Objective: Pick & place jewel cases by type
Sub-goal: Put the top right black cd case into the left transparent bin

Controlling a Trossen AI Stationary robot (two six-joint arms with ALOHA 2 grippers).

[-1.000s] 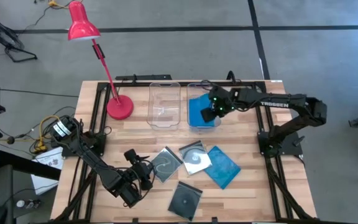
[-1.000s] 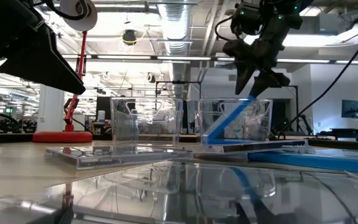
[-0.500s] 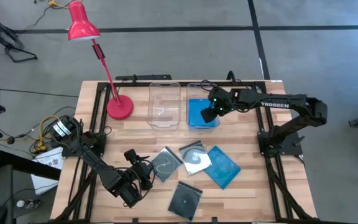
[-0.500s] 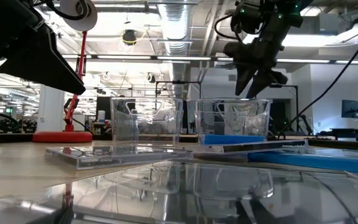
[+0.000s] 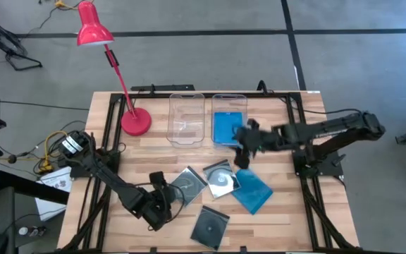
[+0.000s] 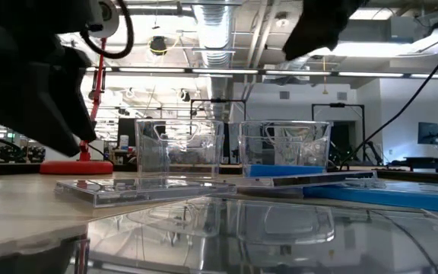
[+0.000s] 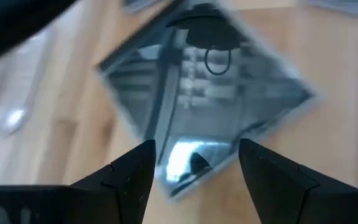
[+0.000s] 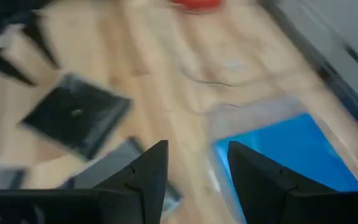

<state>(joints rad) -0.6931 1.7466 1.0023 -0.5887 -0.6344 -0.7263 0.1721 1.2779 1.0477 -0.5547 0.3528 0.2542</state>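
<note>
Several jewel cases lie flat on the wooden table: a clear one (image 5: 186,185), one showing a disc (image 5: 220,178), a blue one (image 5: 251,189) and a dark one (image 5: 210,224). Another blue case (image 5: 228,127) lies flat in the right clear bin (image 5: 245,99). My left gripper (image 5: 165,200) is open and low beside the clear case (image 7: 204,106), whose near corner lies between the fingertips; I cannot tell whether they touch it. My right gripper (image 5: 243,155) hangs open and empty above the table, between the right bin and the loose blue case.
The left clear bin (image 5: 187,118) stands beside the right one at the table's far side. A red desk lamp (image 5: 136,121) has its base on the far left of the table. Bare wood lies along the near edge and at the right.
The blue case that leaned slanted in the right bin has fallen flat on the bin's floor. My right gripper has then swung up and away from the bin toward the near edge, rolling as it went. My left gripper has turned toward the clear case.
</note>
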